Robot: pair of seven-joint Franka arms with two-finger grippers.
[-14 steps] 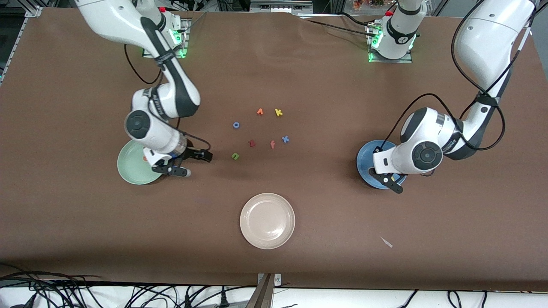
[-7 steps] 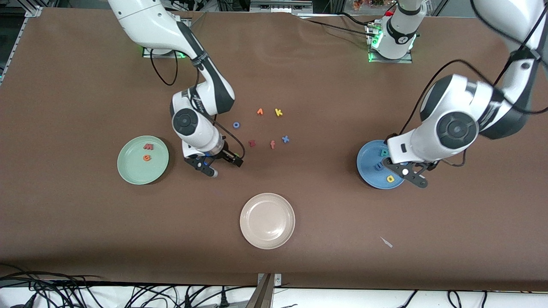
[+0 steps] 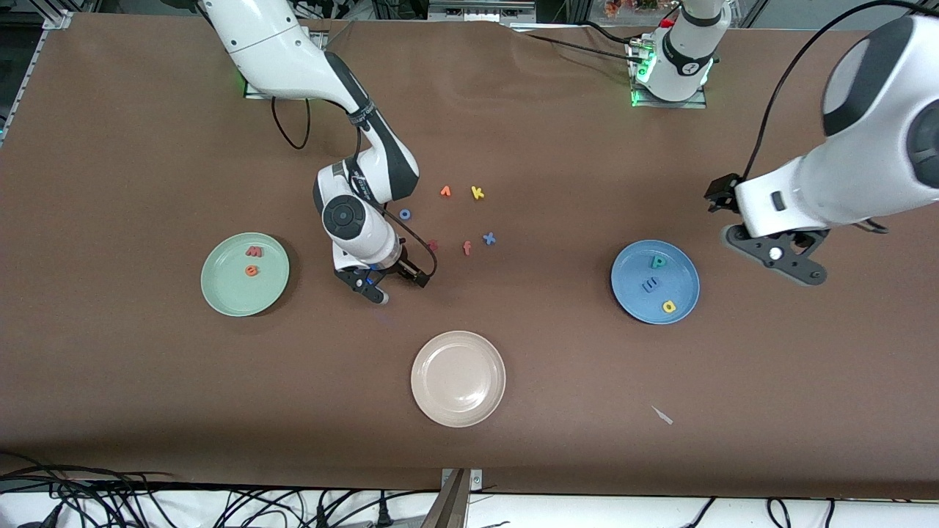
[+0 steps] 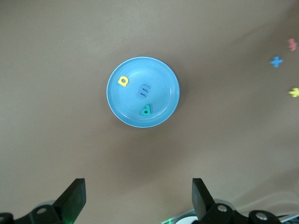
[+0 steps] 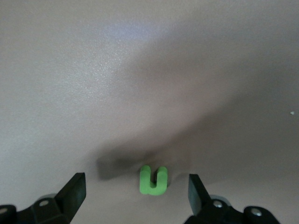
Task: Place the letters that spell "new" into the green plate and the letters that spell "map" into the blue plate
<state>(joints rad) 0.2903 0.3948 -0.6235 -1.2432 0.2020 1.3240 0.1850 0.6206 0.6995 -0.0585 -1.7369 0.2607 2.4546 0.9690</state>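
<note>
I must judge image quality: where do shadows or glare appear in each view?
Front view: even light, soft shadow beside the green plate. Right wrist view: a dark shadow on the table next to the "n", pale glare higher up. Left wrist view: the blue plate is sharp, the jaws dark.

Brown table [image 3: 147, 381]. A beige plate [image 3: 458, 378] is set near the front camera, approx. mid-table. Loose foam letters are scattered mid-table, farther from the camera than the plate: orange letter [image 3: 445, 191] just beside yellow "k" [image 3: 477, 193]; blue "o" [image 3: 405, 214]; dark red "z" [image 3: 433, 245], partly hidden; salmon "f" [image 3: 466, 248]; blue "x" [image 3: 488, 237]. A small pale scrap [image 3: 663, 416] lies toward the left arm's end.
</note>
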